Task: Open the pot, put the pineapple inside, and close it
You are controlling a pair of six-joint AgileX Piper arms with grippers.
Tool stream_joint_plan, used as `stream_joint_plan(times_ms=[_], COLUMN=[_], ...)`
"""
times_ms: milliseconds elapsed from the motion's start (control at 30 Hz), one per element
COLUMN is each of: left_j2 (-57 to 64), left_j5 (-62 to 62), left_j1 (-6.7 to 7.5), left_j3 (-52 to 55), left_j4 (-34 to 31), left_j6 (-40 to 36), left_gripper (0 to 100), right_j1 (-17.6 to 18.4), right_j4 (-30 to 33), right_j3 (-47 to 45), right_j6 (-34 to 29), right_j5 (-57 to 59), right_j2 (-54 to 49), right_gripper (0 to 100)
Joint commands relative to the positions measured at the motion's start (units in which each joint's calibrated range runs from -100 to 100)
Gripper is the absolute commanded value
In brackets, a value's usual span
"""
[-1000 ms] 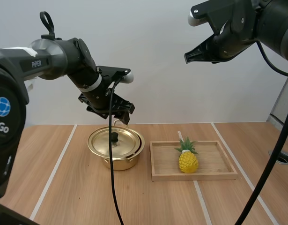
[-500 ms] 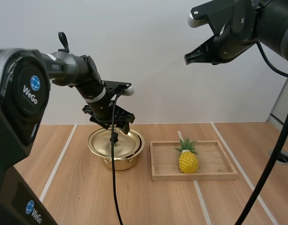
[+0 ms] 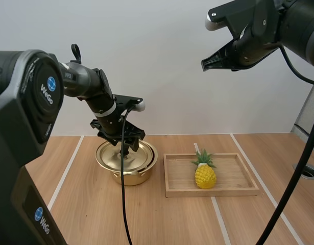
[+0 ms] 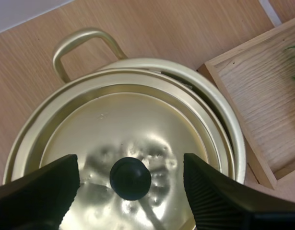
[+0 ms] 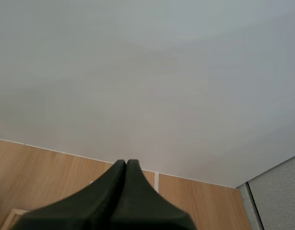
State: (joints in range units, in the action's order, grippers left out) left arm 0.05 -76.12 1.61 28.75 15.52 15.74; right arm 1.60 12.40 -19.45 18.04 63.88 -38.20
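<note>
Centrally, the gold-coloured pot stands on the wooden table, closed by its lid. In the left wrist view the lid lies off-centre on the rim of the pot. A thin dark gap shows along the lid's edge on the side nearest the tray. One looped handle of the pot projects from the side opposite the gripper. A black knob rises from the middle of the lid.

The left gripper is poised directly over the pot. Its fingers are spread wide, one on each side of the knob, and a clear margin of lid is visible between each ribbed face and the knob. The left gripper holds nothing.

The pineapple lies on its side, its green crown toward the wall, well apart from the pot on the pot's right. It rests in a shallow wooden tray whose near corner lies just beside the pot's rim.

The right gripper hangs high above the table, far up and to the right of the pot, over the tray. Its fingers lie pressed together in a single dark wedge, as the right wrist view confirms, and they enclose nothing.
</note>
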Motion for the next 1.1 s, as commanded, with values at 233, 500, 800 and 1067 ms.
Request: stream_joint_plan(times_ms=[233,500,800,1067], left_j2=[-0.22,-0.22,-0.22,-0.22], left_j5=[0.46,0.01,-0.57,-1.25], left_j1=[0.19,0.19,0.19,0.19], left_j3=[0.26,0.26,0.26,0.38], left_j4=[-4.51,-4.90,-3.59,-3.46], left_j6=[-2.60,-3.07,-3.64,-3.64], left_gripper=[100,100,100,100], right_j1=[-0.22,-0.22,-0.22,-0.22], right_j4=[-0.03,-0.03,-0.03,-0.03], right_j3=[0.02,0.02,0.02,0.02], right_j6=[0.03,0.03,0.03,0.03], right_j5=[-0.43,-0.43,-0.43,-0.43], right_j2=[-0.44,-0.44,-0.44,-0.44], right_gripper=[0,0,0,0])
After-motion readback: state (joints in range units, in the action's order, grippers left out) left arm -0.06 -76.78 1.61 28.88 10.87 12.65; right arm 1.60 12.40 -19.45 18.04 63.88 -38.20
